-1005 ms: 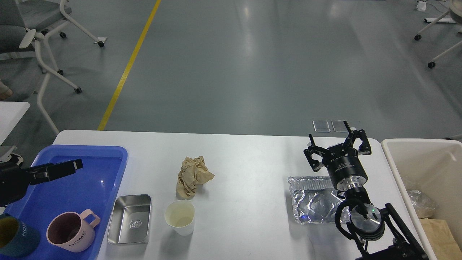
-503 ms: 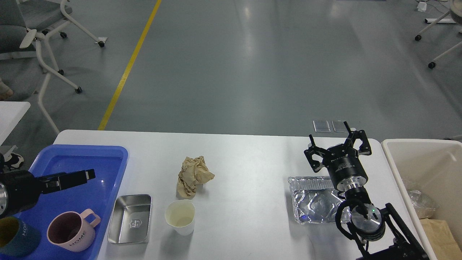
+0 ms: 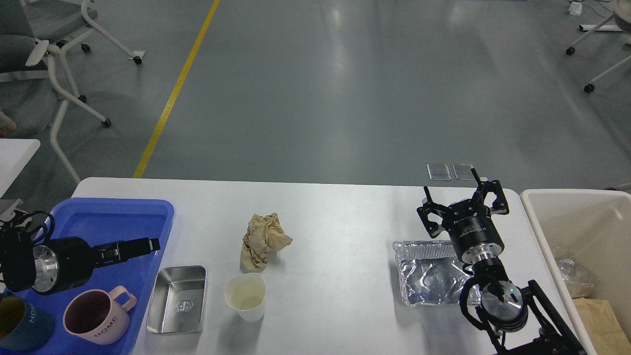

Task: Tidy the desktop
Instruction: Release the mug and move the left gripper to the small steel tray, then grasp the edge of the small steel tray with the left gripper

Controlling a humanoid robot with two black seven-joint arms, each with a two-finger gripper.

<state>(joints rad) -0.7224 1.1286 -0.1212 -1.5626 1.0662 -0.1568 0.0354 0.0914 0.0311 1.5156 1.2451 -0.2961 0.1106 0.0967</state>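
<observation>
The white desktop holds a crumpled brown paper ball, a white paper cup just in front of it, a small steel dish and a crushed foil container. My left gripper hovers over the right edge of the blue tray, pointing right, just behind the steel dish. It is seen edge-on, so its fingers cannot be told apart. My right gripper stands open and empty, pointing away from me above the far edge of the foil container.
In the blue tray sit a pink mug and a dark teal mug. A cream bin with foil and brown paper scraps stands off the desktop's right end. Office chairs stand on the floor beyond.
My left gripper has travelled right and slightly toward me, from over the blue tray's middle to its right edge. My right arm has barely shifted.
</observation>
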